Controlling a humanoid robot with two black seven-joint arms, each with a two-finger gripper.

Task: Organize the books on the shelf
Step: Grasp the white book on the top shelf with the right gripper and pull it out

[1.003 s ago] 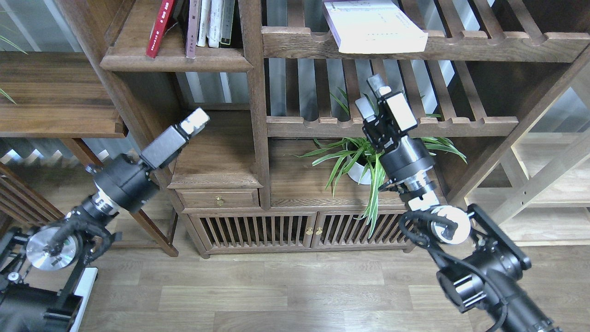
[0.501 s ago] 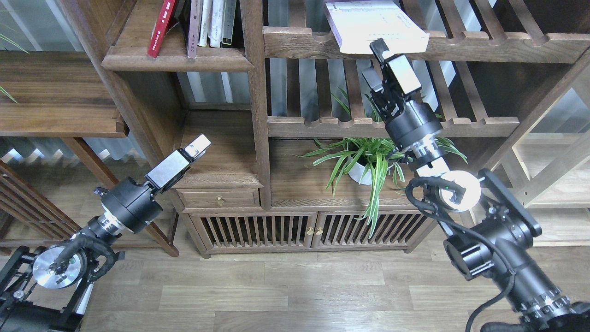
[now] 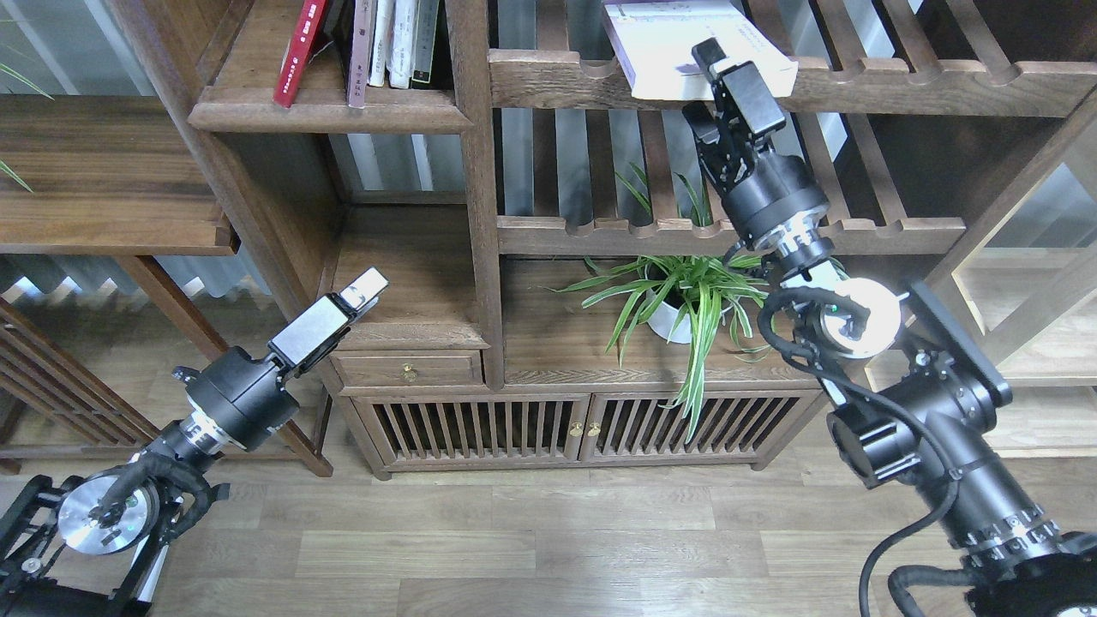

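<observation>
The thick white-lilac book (image 3: 668, 38) lies flat on the upper slatted rack, its front edge overhanging the scalloped rail. My right gripper (image 3: 698, 83) is raised to that edge with its jaws apart; the upper fingertip (image 3: 705, 50) overlaps the book's front, and I cannot tell if it touches. On the solid shelf (image 3: 330, 116) at the upper left, a red book (image 3: 300, 51) leans to the right against a maroon-spined book (image 3: 360, 51) and some upright pale ones. My left gripper (image 3: 367, 285) hangs low in front of the drawer unit, holding nothing; it is seen side-on.
A potted spider plant (image 3: 677, 300) stands on the cabinet top under my right arm. A second slatted rack (image 3: 600, 230) crosses behind the right wrist. A vertical post (image 3: 476, 171) separates the shelf from the racks. A small drawer (image 3: 407, 368) sits below the left gripper.
My right arm has risen from in front of the lower rack to the front edge of the white-lilac book. My left arm has dropped lower and back. The books have not moved.
</observation>
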